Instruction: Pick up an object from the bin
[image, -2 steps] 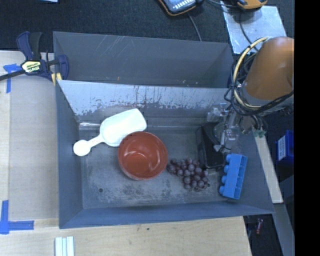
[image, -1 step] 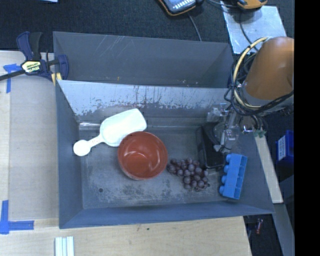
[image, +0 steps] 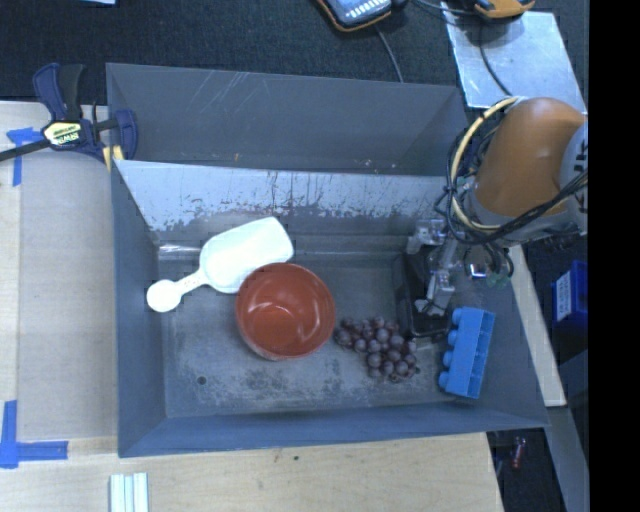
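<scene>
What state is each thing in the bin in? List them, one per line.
white scoop: lying flat, handle leftward
red bowl: upright, empty
purple grapes: lying loose, right of bowl
blue block: lying by right wall
hand: low, between grapes and block

I see a scuffed matt grey metal bin (image: 150, 330), a glossy red plastic bowl (image: 286, 310) and a smooth white plastic scoop (image: 230, 262).

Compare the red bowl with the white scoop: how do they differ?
The red bowl is round, without a handle; the white scoop is long, with a handle. The red bowl faces up; the white scoop lies slanted, handle to lower left. Both rest on the bin floor.
</scene>
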